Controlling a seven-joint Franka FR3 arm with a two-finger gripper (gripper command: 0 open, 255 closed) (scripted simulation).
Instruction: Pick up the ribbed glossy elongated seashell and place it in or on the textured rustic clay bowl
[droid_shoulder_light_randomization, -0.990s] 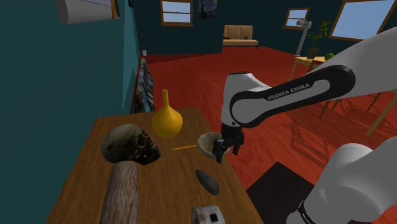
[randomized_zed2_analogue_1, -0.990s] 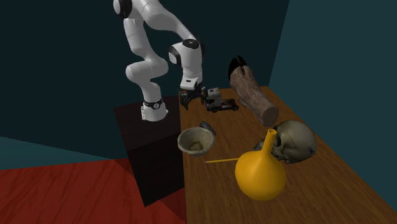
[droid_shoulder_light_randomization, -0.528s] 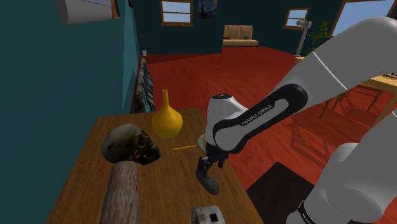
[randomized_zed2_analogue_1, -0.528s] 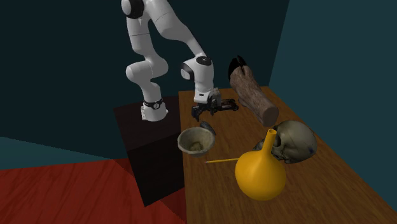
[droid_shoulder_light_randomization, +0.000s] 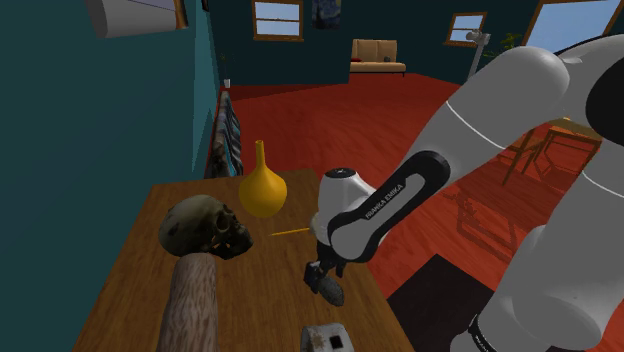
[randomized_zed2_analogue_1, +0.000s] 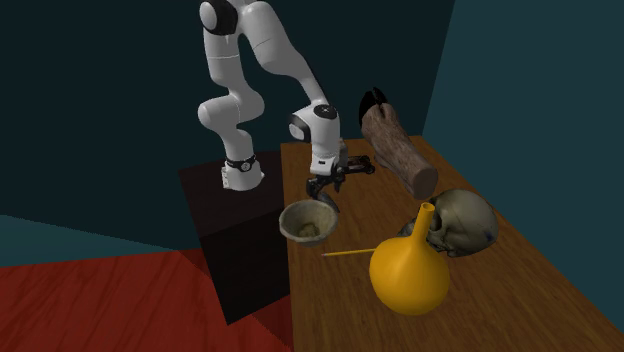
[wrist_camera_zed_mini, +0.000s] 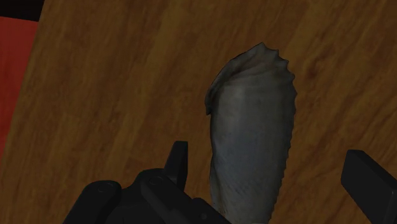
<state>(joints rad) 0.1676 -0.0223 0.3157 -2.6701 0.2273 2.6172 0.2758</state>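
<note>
So the gripper (wrist_camera_zed_mini: 273, 181) is spread wide right over the shell (wrist_camera_zed_mini: 251, 140), with its fingers (wrist_camera_zed_mini: 179, 160) on either side and neither one touching it. Shell's lying flat on the table (droid_shoulder_light_randomization: 260, 270), close to the edge by the stand (randomized_zed2_analogue_1: 235, 230). It's just beside the bowl (randomized_zed2_analogue_1: 303, 238), which sits along that same edge.

Ribbed grey seashell (wrist_camera_zed_mini: 251, 140), wood-grain table (wrist_camera_zed_mini: 95, 95)

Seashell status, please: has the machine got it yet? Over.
End effector open, straddling seashell, not touching. Seashell flat on table. Bowl right beside it, nothing between.
</note>
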